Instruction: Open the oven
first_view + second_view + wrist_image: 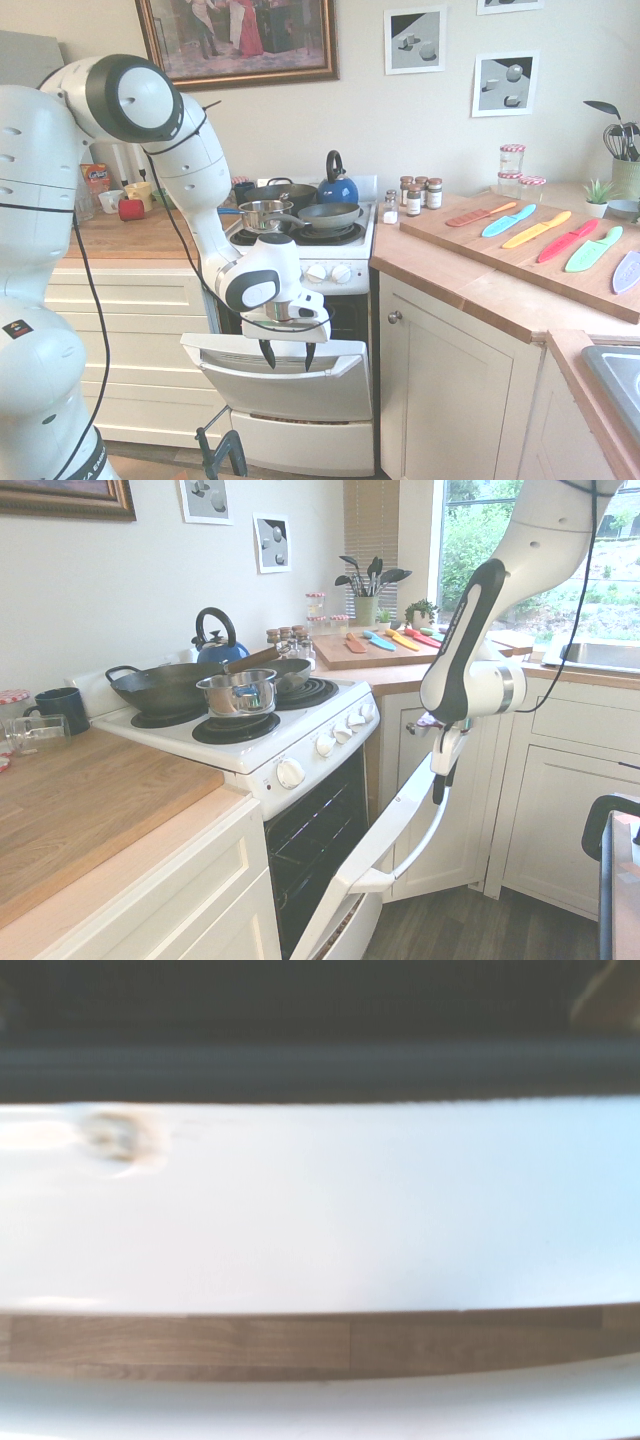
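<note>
Oven door [375, 830] partly lowered | my claw [289, 355] at its handle [425, 835], fingers wide apart | pans [329, 216] on hob
</note>
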Action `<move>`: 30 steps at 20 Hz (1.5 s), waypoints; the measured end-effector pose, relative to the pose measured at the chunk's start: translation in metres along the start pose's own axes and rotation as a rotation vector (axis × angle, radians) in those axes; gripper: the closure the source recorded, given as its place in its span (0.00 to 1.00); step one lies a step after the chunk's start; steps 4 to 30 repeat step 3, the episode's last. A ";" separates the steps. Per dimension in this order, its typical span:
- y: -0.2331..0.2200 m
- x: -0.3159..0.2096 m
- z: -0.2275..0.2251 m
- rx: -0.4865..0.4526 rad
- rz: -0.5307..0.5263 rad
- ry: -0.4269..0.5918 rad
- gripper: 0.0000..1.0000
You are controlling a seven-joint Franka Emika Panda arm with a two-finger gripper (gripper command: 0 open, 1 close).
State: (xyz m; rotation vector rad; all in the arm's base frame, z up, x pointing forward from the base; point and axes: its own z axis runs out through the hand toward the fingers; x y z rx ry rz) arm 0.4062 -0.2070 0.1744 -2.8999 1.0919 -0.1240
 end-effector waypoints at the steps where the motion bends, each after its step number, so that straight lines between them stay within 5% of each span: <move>1: -0.008 -0.002 -0.017 0.005 -0.020 0.004 0.00; 3: -0.028 -0.009 -0.049 0.009 -0.049 -0.012 0.00; 30: -0.028 -0.009 -0.049 0.009 -0.049 -0.012 0.00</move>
